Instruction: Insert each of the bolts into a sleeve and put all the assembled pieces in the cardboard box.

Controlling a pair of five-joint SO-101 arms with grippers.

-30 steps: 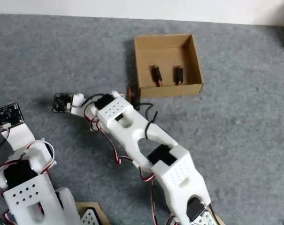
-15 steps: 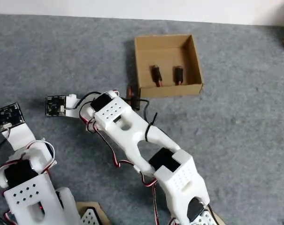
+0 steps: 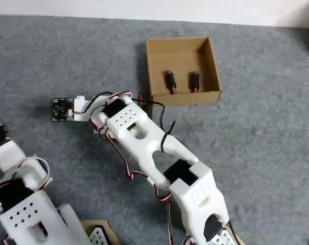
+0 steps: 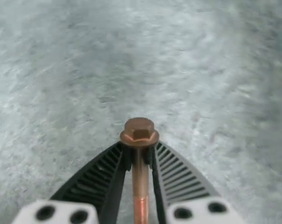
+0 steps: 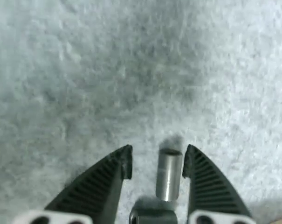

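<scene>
A fuzzy grey carpet (image 3: 256, 143) covers the whole table. On it sits an open brown cardboard box (image 3: 185, 98). Inside it lie two dark little put-together pieces (image 3: 170, 81), side by side and a bit apart. In the high view a long white arm (image 3: 144, 135) stretches from the near edge up across the carpet, bent in the middle. Its far end comes close to the box's near corner. Along it run red and black wires (image 3: 124, 171). This arm hides whatever is under it. A second white arm (image 3: 24, 212) is folded up in the near corner, well apart from the box.

The left gripper (image 4: 139, 151) looks down on bare carpet. Its black ribbed fingers (image 4: 103, 172) are pressed in on a copper-coloured metal bolt (image 4: 140, 133). They pinch the thin shaft just under the six-sided head, and the head sticks out past the fingertips.

The right gripper (image 5: 158, 156) is over the carpet with its fingers spread. A short grey metal sleeve (image 5: 169, 173) is between them, nearer one finger than the other. I cannot tell if it touches that finger.
</scene>
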